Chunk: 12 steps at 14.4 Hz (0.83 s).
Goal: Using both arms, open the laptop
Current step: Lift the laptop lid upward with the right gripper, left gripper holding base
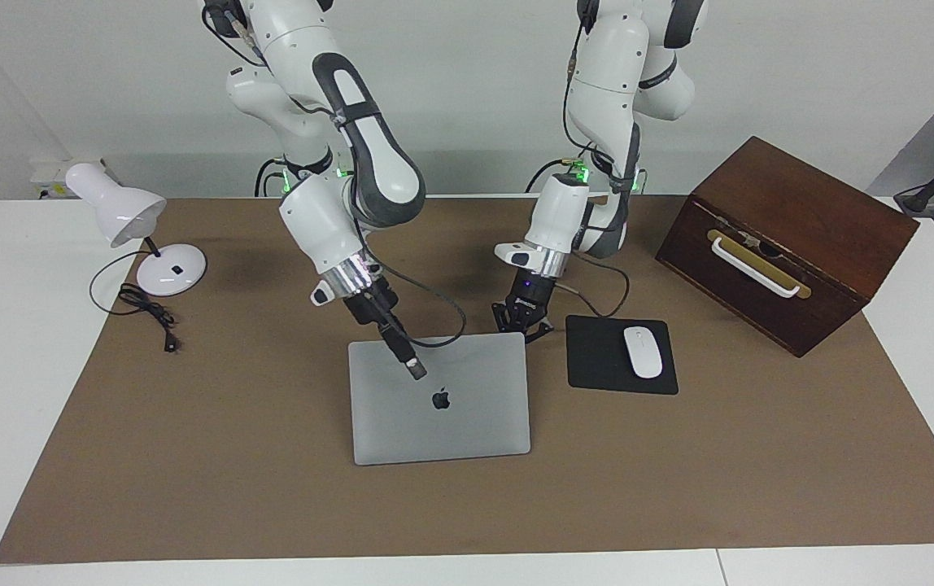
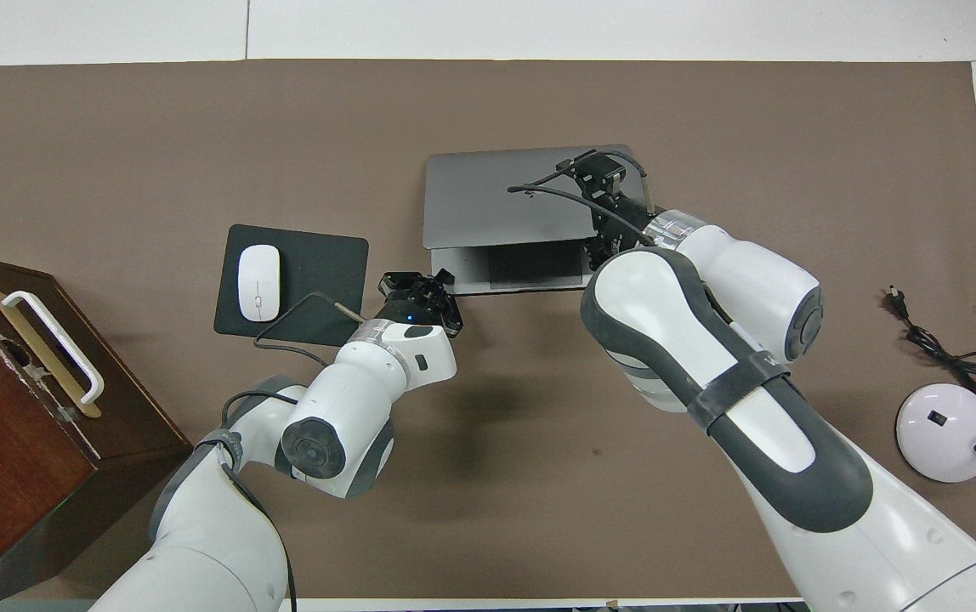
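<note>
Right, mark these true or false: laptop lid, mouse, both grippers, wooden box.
1. The laptop has its lid raised partway. True: the overhead view shows the trackpad under the lifted edge.
2. The white mouse lies on the laptop lid. False: it lies on the black mouse pad beside the laptop.
3. The left gripper is at the laptop's corner nearest the mouse pad and the robots. True.
4. The right gripper hangs over the mouse pad. False: it is at the laptop lid.
5. The wooden box stands at the right arm's end of the table. False: it stands at the left arm's end.
</note>
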### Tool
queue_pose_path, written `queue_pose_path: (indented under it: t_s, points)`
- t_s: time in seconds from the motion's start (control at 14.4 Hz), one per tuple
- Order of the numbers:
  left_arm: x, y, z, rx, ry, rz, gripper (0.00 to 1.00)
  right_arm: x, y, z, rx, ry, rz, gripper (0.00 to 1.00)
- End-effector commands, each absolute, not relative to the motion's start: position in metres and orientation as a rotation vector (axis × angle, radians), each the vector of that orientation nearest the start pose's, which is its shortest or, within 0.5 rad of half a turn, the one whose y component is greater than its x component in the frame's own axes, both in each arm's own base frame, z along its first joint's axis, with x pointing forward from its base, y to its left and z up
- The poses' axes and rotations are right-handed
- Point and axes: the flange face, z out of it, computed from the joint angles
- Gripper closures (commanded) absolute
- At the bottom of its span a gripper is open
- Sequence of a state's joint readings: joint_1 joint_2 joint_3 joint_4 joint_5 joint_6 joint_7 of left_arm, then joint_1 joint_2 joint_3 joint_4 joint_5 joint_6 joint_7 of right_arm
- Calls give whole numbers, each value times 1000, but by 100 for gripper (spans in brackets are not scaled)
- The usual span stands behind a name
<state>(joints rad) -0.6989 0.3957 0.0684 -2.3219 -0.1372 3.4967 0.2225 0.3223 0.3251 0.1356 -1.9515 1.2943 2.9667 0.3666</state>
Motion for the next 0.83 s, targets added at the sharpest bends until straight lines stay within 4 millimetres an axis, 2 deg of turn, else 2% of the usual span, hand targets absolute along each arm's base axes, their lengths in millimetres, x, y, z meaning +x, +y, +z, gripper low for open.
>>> queue_pose_path:
  t_s: [0.0,0.49,0.76]
  points:
    - [473,-322,242,-2830,1089,-1193,100,611,208,354,-1938,1235,-312,0]
    - [472,-322,241,-2830,1092,-1191,100,623,211,364,-1927,1210,-334,0]
    - [473,-323,241,-2829,1092,-1193,100,631,204,368,-1921,1207,-355,0]
